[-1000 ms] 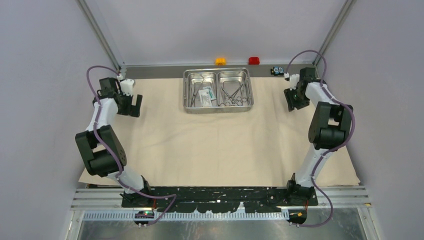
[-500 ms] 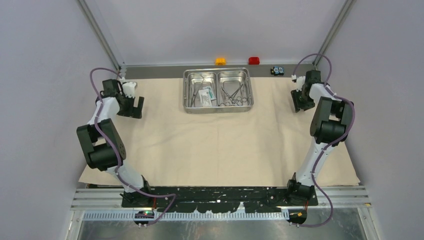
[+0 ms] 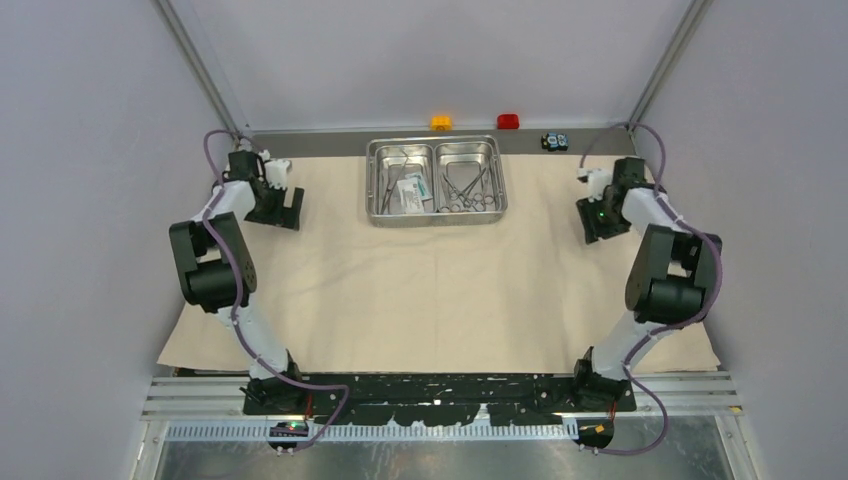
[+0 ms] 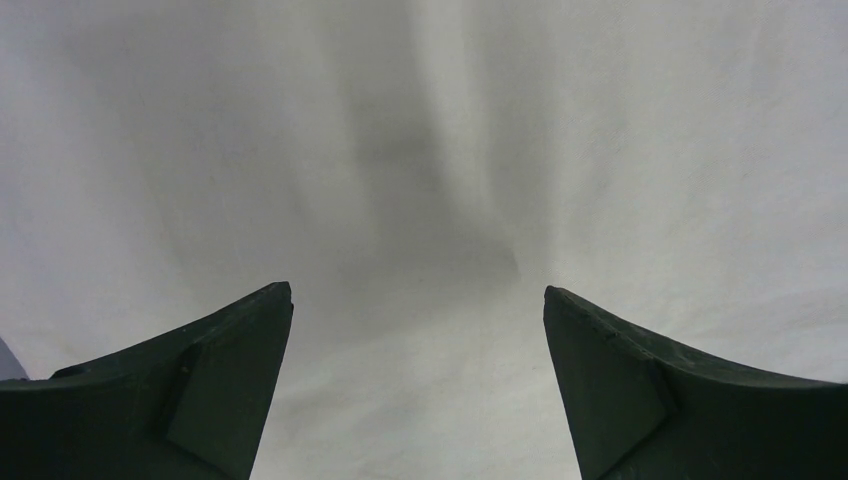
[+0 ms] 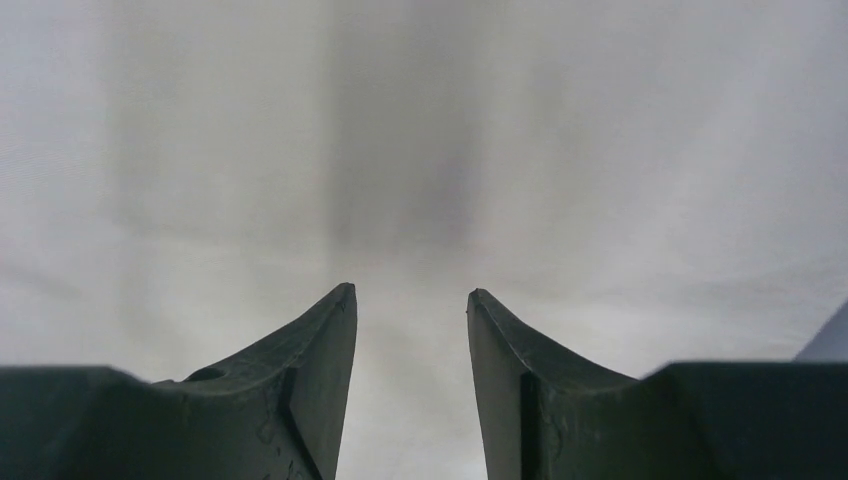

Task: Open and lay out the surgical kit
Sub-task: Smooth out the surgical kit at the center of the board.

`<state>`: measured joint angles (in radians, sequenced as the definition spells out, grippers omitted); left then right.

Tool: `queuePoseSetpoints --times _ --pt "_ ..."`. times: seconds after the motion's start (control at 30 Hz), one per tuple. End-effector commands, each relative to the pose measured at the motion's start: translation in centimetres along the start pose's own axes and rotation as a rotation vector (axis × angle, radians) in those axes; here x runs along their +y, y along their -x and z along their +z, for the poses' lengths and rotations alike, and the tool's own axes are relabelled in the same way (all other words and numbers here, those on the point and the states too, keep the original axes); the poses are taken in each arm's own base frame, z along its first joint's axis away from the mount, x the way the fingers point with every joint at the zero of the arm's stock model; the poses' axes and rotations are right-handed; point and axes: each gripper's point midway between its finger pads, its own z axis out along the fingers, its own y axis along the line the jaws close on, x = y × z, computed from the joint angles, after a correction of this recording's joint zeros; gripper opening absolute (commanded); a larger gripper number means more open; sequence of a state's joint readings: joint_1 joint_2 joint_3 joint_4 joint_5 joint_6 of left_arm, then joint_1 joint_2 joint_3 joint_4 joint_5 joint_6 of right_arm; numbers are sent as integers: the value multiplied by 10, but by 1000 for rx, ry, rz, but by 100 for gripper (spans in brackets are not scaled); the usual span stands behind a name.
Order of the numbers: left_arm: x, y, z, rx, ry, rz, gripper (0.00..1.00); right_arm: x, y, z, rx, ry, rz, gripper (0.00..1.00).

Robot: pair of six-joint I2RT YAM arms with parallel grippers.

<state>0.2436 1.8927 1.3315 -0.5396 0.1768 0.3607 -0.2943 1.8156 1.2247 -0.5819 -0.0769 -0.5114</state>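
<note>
You have the beige cloth [image 3: 430,290] lying flat, with the steel tray [image 3: 440,220] at the middle of its far edge. The white packets [image 3: 408,193] sit in the tray's left compartment and the ring-handled clamps [image 3: 468,190] in the right; the other tools look too small to tell apart. Your left gripper [image 4: 418,295] hangs over the cloth's far left part, jaws wide, only cloth between them. Your right gripper [image 5: 410,292] hangs over the far right part, jaws narrower but parted, gripping nothing

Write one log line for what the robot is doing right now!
left gripper: open, empty, above cloth | right gripper: partly open, empty, above cloth | tray: tools inside
</note>
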Motion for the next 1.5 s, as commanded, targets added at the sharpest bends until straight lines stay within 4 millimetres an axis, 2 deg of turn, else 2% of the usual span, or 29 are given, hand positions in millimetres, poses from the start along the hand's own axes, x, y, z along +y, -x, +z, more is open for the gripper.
queuePoseSetpoints --times 0.0,0.17,0.23,0.3,0.43,0.57,0.63,0.73,1.0,1.23,1.47 --pt "-16 53 -5 -115 -2 7 100 122 53 -69 -235 161 -269 51" --pt "-32 82 3 -144 -16 12 99 257 63 -96 -326 339 -561 51" --pt "-40 92 9 -146 -29 14 99 315 58 -102 -339 413 -704 51" --pt "-50 101 15 -145 -44 8 99 362 51 -104 -342 465 -810 51" --pt "-66 111 30 -133 -69 -17 99 441 28 -100 -315 540 -981 49" --pt "-74 113 40 -118 -82 -27 97 494 -3 -93 -299 587 -1104 48" --pt "-74 113 46 -107 -84 -31 96 510 -21 -89 -278 606 -1150 48" --pt "-71 107 56 -66 -70 -37 96 520 -42 -82 -242 616 -1203 47" --pt "-64 84 81 59 -47 -17 94 519 -94 -77 -108 664 -1303 46" --pt "-59 77 90 118 -28 -9 93 515 -146 -83 -14 713 -1414 44" --pt "-53 69 98 185 -2 -15 93 513 -163 -94 14 745 -1459 44"
